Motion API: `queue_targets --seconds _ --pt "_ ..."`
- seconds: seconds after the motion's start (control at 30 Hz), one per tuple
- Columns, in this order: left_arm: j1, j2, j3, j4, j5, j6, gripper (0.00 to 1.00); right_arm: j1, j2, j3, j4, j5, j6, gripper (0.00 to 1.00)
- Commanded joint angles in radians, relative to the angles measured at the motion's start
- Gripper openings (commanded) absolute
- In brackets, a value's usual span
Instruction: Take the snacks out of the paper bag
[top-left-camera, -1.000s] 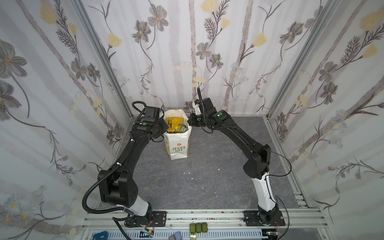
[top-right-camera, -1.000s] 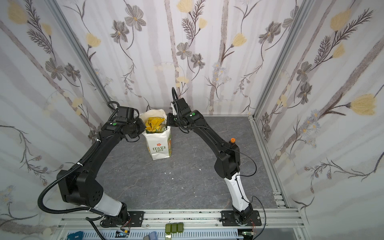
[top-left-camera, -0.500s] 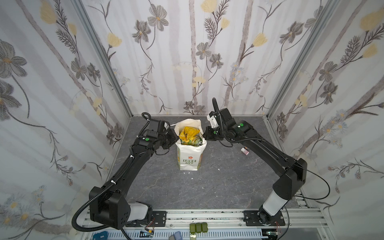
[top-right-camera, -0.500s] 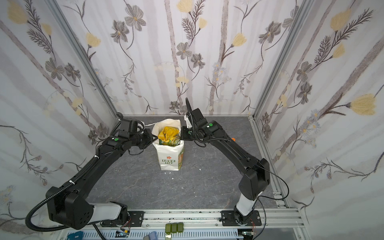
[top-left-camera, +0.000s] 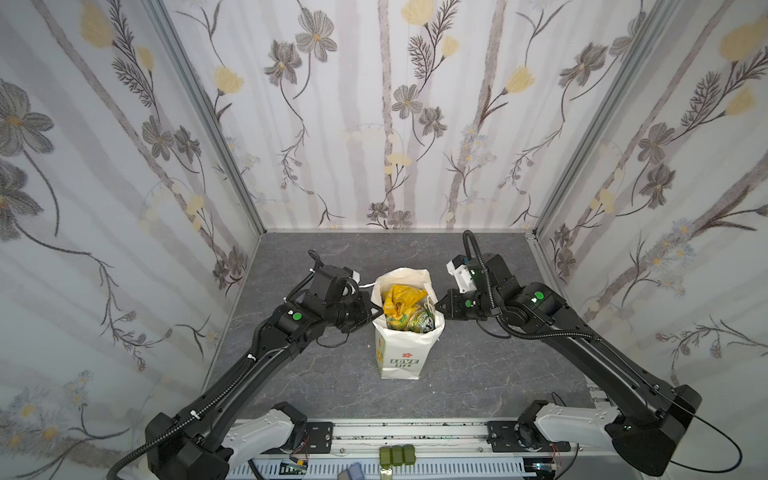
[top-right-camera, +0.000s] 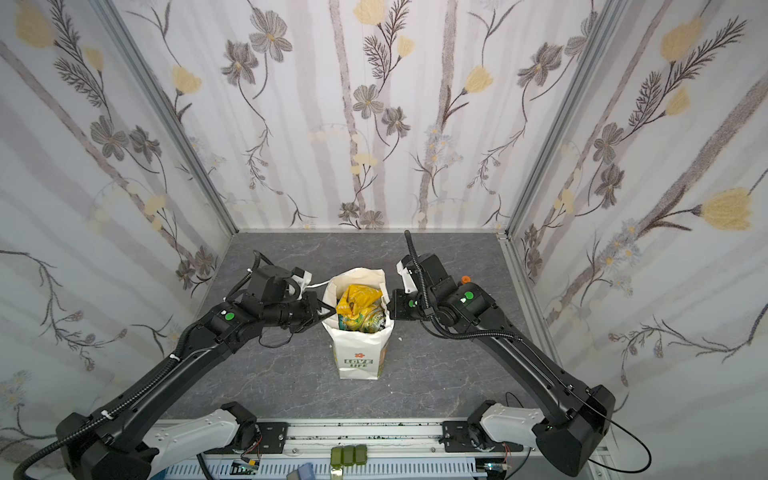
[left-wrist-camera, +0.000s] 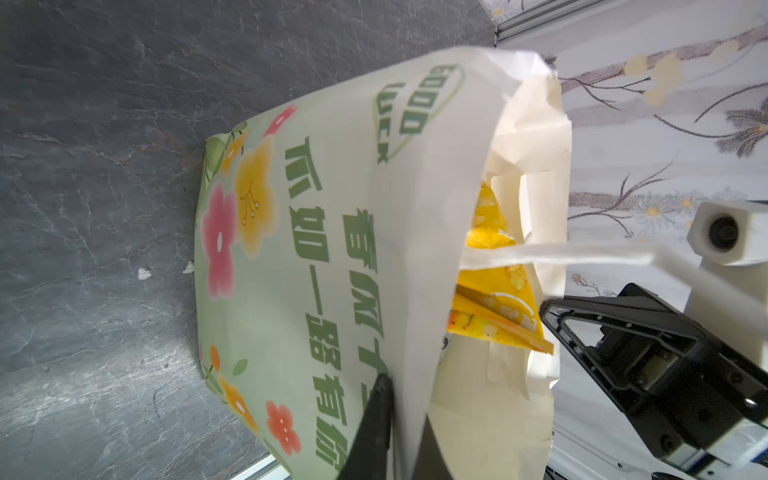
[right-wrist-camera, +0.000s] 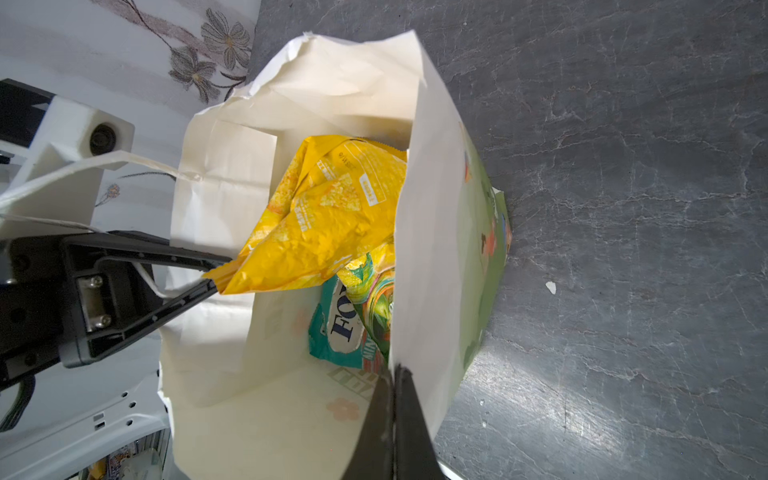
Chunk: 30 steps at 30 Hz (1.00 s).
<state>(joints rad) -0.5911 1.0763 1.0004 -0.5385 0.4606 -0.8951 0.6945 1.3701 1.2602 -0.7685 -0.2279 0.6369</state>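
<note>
Upright paper bag (top-left-camera: 401, 353) on the bench (top-left-camera: 478, 365), 3 or more crinkly snacks (top-left-camera: 405, 309) inside: light, slippery film, probably best pinched at a crimped edge, yellow packet (right-wrist-camera: 324, 224) first. Right fingers (right-wrist-camera: 409, 415) pressed together on the thin, tearable rim; left fingers (left-wrist-camera: 374, 415) slightly parted astride the opposite rim

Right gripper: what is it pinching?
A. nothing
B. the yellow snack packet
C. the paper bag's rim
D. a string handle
C: in the right wrist view the right gripper is closed on the rim of the paper bag, while the yellow packet lies inside, apart from its fingers.
</note>
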Motion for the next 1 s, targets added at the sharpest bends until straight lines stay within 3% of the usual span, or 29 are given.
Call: queue_targets --seconds 0.0,0.17,0.4,0.5,0.63,0.77,0.97 --pt "-0.035 -0.023 -0.036 0.022 -0.007 -0.043 0.22 0.006 -0.015 -0.03 0.024 -0.006 0.026 0.02" --pt "-0.092 -0.077 -0.052 -0.002 -0.116 -0.052 0.38 0.016 -0.03 -0.01 0.026 -0.008 0.028 0.22" --pt "-0.099 -0.161 0.019 -0.121 -0.292 -0.019 0.41 0.016 -0.066 0.044 0.014 0.036 0.014 0.4" --pt "-0.098 -0.151 0.174 -0.317 -0.442 0.011 0.48 0.016 -0.078 0.09 0.009 0.072 -0.009 0.47" --pt "-0.098 -0.065 0.426 -0.479 -0.524 0.109 0.48 0.013 -0.099 0.12 0.076 0.077 -0.055 0.61" --pt "-0.099 0.01 0.647 -0.542 -0.554 0.137 0.49 0.012 -0.13 0.125 0.166 0.066 -0.097 0.67" --pt "-0.115 0.113 0.875 -0.606 -0.525 0.208 0.53 0.022 -0.097 0.188 0.154 0.074 -0.144 0.65"
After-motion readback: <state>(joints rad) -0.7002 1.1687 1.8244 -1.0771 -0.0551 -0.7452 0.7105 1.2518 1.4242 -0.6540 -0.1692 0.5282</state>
